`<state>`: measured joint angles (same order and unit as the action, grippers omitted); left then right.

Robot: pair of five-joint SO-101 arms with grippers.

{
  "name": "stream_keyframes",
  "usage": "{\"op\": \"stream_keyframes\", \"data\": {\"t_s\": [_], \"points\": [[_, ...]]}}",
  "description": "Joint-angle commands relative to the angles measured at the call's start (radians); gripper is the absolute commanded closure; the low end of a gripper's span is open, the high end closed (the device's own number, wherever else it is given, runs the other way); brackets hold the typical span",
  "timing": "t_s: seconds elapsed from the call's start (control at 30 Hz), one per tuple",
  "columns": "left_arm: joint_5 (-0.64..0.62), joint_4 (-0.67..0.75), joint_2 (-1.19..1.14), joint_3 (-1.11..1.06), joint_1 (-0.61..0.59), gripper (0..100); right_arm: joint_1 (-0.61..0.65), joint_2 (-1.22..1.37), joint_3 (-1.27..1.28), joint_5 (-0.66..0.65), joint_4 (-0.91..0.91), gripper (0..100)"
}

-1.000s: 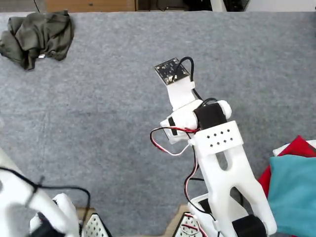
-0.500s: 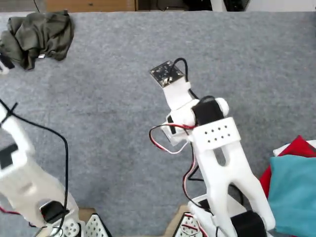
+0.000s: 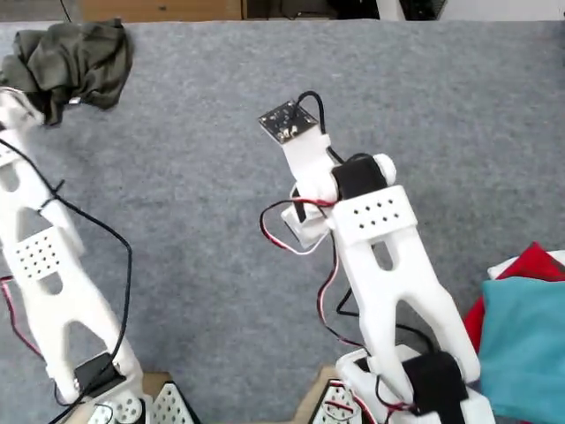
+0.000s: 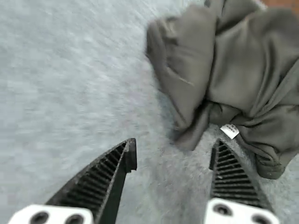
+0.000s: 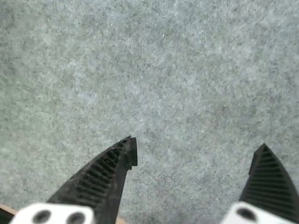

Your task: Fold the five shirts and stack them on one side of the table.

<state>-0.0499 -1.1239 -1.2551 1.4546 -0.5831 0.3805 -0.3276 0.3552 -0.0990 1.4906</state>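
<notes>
A crumpled olive shirt (image 3: 75, 60) lies at the far left corner of the grey table (image 3: 194, 203). The left arm (image 3: 40, 256) stretches along the left edge, its wrist just short of the shirt. My left gripper (image 4: 175, 151) is open and close above the cloth, with the shirt (image 4: 233, 70) and its white label (image 4: 229, 131) right in front of the fingertips. The right arm (image 3: 371, 221) stands mid-table. My right gripper (image 5: 196, 145) is open over bare grey felt with nothing between its fingers.
A stack of folded shirts sits at the right edge, a teal one (image 3: 525, 344) on top of a red one (image 3: 530, 263) with white showing beside it. Red, black and white cables (image 3: 300, 256) hang from the right arm.
The left arm has swung up from the near left corner along the left edge to the olive shirt. The right arm has shifted slightly left and farther away.
</notes>
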Motion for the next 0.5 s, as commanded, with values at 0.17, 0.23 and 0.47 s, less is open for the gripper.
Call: {"op": "stream_keyframes", "data": {"t_s": [0.17, 0.23, 0.47], "points": [[-0.009, 0.103, -0.102, 0.058, 0.064, 77, -0.016, 0.073, -0.101, -0.003, 0.003, 62.0], [-0.009, 0.103, -0.128, 0.058, 0.064, 79, -0.018, 0.082, -0.101, -0.003, 0.002, 62.0], [0.083, 0.104, -0.134, 0.06, 0.077, 96, -0.018, 0.087, -0.101, -0.003, 0.0, 62.0]]}}
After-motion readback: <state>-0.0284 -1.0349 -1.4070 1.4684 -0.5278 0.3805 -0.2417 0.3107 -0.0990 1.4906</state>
